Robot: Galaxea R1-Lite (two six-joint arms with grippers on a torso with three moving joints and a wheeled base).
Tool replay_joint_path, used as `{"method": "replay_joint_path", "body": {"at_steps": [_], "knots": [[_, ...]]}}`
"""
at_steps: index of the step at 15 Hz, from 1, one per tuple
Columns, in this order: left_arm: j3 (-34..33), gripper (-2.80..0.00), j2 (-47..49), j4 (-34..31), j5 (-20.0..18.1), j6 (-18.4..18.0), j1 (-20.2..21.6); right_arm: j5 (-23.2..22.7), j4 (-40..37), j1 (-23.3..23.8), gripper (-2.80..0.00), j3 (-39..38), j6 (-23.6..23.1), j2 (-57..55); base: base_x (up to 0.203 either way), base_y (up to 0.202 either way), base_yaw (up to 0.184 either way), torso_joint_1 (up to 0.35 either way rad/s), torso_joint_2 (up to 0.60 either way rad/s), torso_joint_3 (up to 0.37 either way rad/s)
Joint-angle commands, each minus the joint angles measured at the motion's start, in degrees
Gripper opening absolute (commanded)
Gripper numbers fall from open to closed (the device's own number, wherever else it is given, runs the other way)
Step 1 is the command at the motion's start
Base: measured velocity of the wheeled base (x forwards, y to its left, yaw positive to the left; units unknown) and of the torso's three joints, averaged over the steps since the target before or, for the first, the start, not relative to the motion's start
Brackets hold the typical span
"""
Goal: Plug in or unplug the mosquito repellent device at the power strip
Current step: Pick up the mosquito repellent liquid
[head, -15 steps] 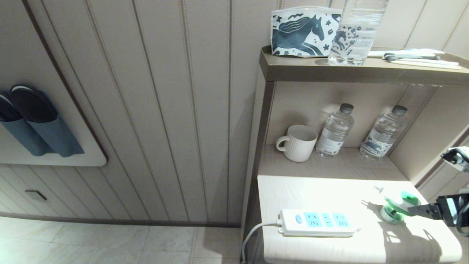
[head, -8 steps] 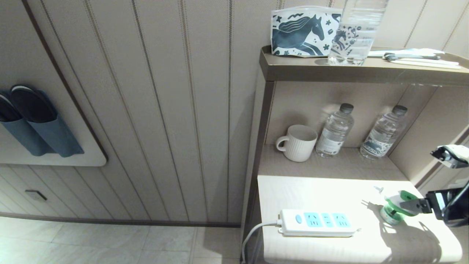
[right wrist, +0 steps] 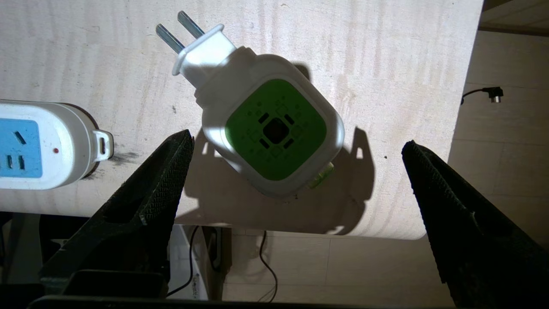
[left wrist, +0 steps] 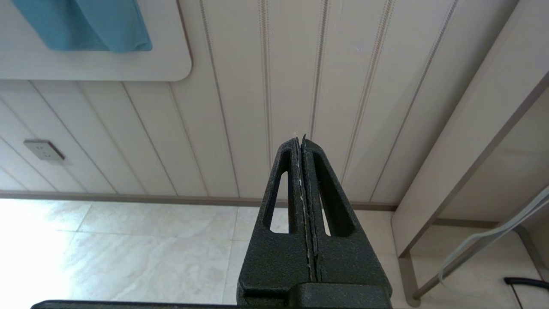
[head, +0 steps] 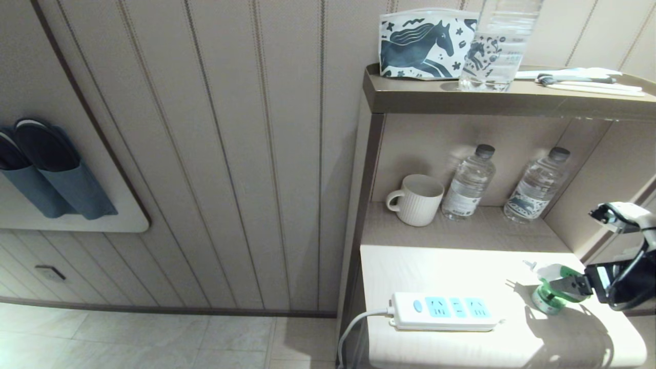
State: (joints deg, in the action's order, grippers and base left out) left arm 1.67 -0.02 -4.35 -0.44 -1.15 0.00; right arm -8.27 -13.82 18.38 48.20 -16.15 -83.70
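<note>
The mosquito repellent device (head: 547,292) (right wrist: 270,133) stands upright on the white table, unplugged, its two metal prongs (right wrist: 178,31) free and pointing toward the back left. The white power strip (head: 443,310) (right wrist: 40,146) lies to its left near the table's front edge, its blue sockets empty. My right gripper (head: 566,285) (right wrist: 296,150) hovers above the device, open wide, its fingers (right wrist: 163,171) on either side and not touching it. My left gripper (left wrist: 300,141) is shut on nothing, off the table, facing the panelled wall and floor.
A white mug (head: 417,199) and two water bottles (head: 469,182) (head: 535,185) stand on the shelf behind the table. On top of the cabinet are a horse-print pouch (head: 425,45) and a bottle (head: 499,43). The strip's cord (head: 353,328) hangs off the table's left edge.
My right gripper has moved left and forward over the device and now covers its top from the head view. The device and the power strip have not moved.
</note>
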Motion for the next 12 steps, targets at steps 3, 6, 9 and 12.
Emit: {"method": "replay_joint_path", "body": {"at_steps": [3, 6, 9, 12], "knots": [[-0.1, -2.8, 0.0, 0.0, 0.0, 0.2, 0.0, -0.1, -0.1, -1.0, 0.0, 1.4, 0.5, -1.5, 0.0, 0.0, 0.0, 0.0, 0.0, 0.0], [-0.1, -2.8, 0.0, 0.0, 0.1, 0.3, 0.0, -0.1, -0.1, -1.3, 0.0, 2.5, 0.6, -2.2, 0.0, 0.0, 0.0, 0.0, 0.0, 0.0], [-0.1, -2.8, 0.0, 0.0, 0.0, 0.4, 0.0, 0.0, -0.1, -1.3, 0.0, 3.5, 0.8, -3.7, 0.0, 0.0, 0.0, 0.0, 0.0, 0.0], [-0.1, -2.8, 0.0, 0.0, 0.1, 0.4, 0.0, 0.0, -0.1, -1.3, 0.0, 3.8, 0.9, -4.6, 0.0, 0.0, 0.0, 0.0, 0.0, 0.0]]}}
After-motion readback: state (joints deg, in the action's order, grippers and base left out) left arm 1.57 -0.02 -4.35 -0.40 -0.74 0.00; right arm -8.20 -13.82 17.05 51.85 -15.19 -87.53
